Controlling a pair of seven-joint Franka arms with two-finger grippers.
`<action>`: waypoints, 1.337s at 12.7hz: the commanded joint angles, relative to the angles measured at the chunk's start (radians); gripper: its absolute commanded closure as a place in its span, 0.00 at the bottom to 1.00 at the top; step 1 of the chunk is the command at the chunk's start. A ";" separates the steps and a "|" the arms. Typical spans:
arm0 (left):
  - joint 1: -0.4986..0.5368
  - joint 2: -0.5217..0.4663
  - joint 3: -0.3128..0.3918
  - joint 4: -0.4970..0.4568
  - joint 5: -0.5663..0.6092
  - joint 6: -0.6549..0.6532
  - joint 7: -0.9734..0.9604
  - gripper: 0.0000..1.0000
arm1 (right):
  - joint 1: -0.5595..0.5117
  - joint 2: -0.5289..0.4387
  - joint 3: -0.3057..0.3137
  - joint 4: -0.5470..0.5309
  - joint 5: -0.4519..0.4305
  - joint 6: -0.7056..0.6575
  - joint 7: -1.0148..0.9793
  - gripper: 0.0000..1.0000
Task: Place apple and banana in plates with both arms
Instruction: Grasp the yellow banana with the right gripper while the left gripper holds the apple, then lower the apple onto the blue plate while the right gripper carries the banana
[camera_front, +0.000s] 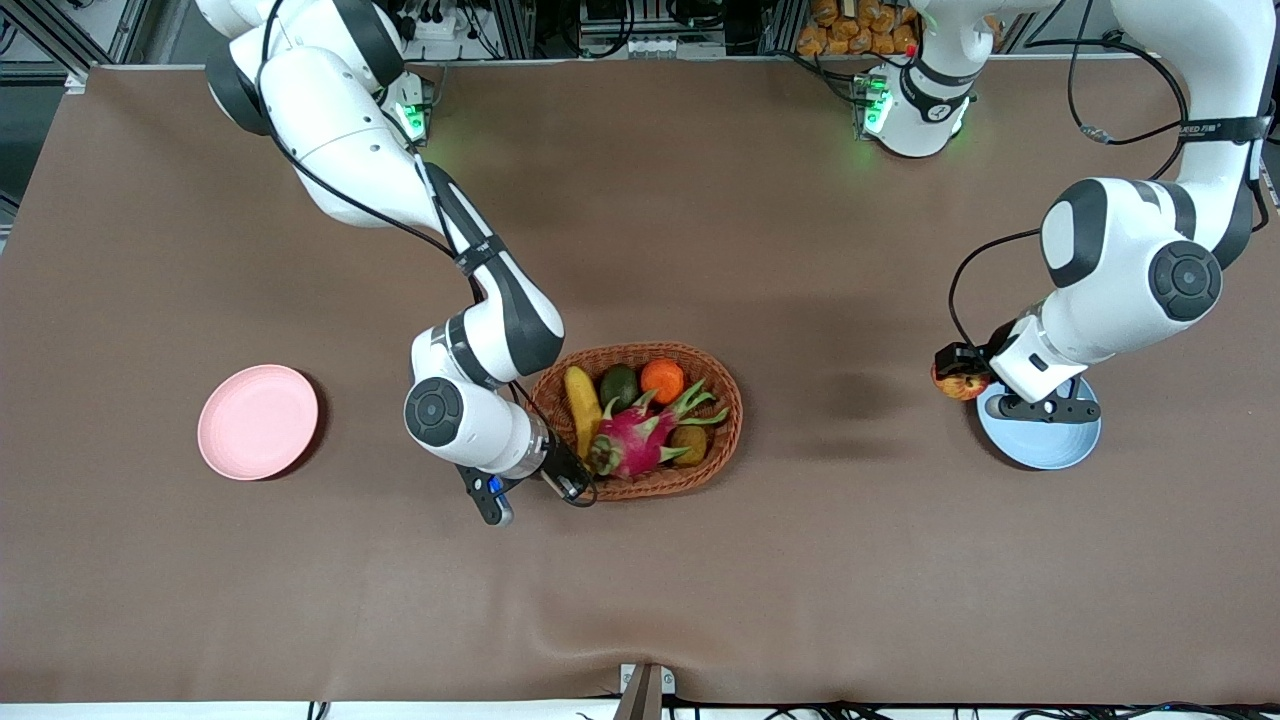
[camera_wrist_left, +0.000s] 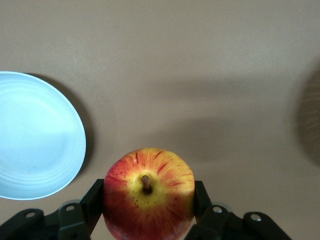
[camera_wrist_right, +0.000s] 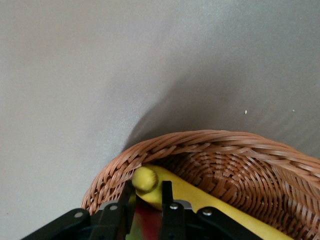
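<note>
Left gripper (camera_wrist_left: 148, 210): jaws clamped on the apple (camera_wrist_left: 148, 192), stem up, in the air just off the blue plate (camera_front: 1040, 440); front view puts the plate at about 4 o'clock of the fruit.

Right gripper (camera_wrist_right: 146, 207): in the wicker basket (camera_front: 722, 400), jaws narrow around the banana (camera_front: 581, 405) tip. Banana's long axis runs 12 to 6.

Pink plate (camera_front: 258, 421) lies bare toward the right arm's end of the worktop (camera_front: 700, 600).

The right wrist view shows the jaws at the banana; the front view shows them too.

Front cam's high up, facing the arm bases at 12 o'clock. Left wrist cam looks down close, sharing the blue plate (camera_wrist_left: 35, 135) w/ front; right wrist cam shares the basket (camera_wrist_right: 210, 150).
</note>
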 joint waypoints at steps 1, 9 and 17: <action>-0.002 -0.018 -0.006 -0.005 0.017 0.004 0.007 1.00 | -0.012 0.019 0.017 0.028 0.013 -0.003 -0.005 0.81; 0.012 -0.005 -0.013 -0.014 0.022 0.005 0.007 1.00 | 0.001 -0.024 0.011 0.026 -0.002 -0.018 -0.034 1.00; 0.158 0.082 -0.015 -0.024 0.177 0.135 0.064 1.00 | 0.028 -0.125 0.017 0.020 -0.206 -0.130 -0.034 1.00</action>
